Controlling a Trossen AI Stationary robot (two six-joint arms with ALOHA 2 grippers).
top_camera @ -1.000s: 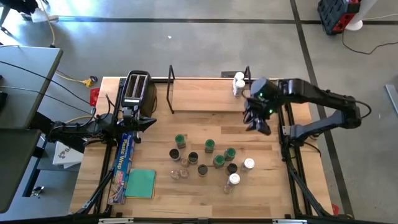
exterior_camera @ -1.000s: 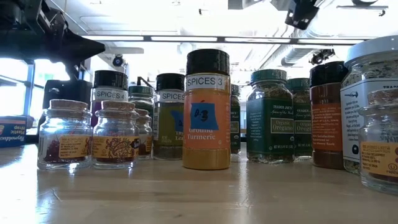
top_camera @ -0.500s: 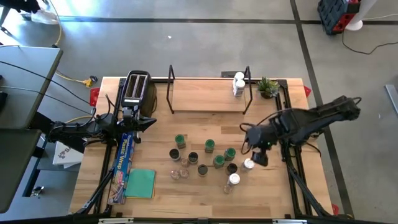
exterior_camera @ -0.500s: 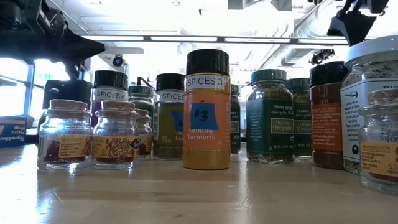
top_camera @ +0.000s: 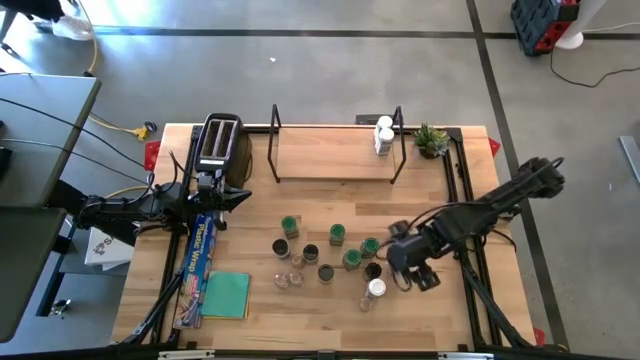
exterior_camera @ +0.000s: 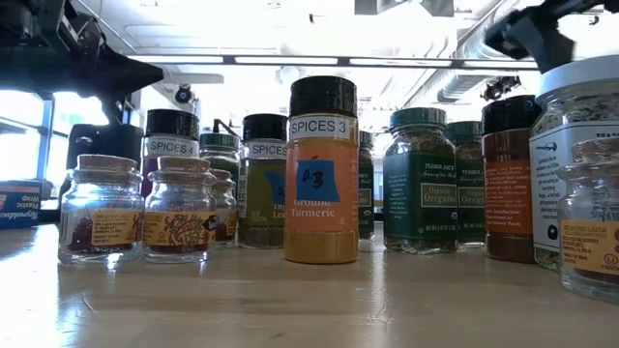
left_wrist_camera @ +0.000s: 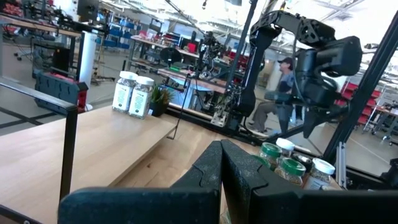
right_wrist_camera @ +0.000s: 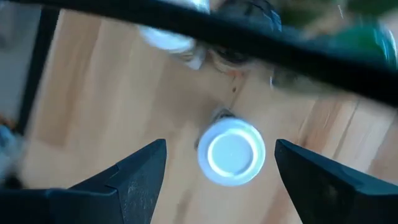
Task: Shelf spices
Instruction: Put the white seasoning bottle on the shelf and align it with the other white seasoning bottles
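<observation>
Several spice jars [top_camera: 337, 234] with green, dark and white lids stand on their bases in a cluster at the table's near middle. Two white-lidded jars [top_camera: 383, 136] stand at the right end of the wooden shelf [top_camera: 330, 160]. My right gripper [top_camera: 405, 264] is open and points down over the right side of the cluster. In the right wrist view a white-lidded jar [right_wrist_camera: 231, 153] stands below, between its two spread fingers, apart from both. Another white-lidded jar [top_camera: 376, 288] stands just nearer. My left gripper [top_camera: 238, 197] waits shut at the table's left, beside the toaster.
A black-and-silver toaster [top_camera: 220, 143] stands at the far left. A blue plastic wrap box [top_camera: 200, 262] and a green cloth [top_camera: 228, 295] lie at the near left. A small potted plant [top_camera: 432, 140] stands right of the shelf. Bare wood lies between the shelf and the jars.
My right gripper has moved from beside the shelf's right end toward the table's near edge. It has come down over the right side of the jar cluster, and it now covers the white-lidded jar seen there half a second ago.
</observation>
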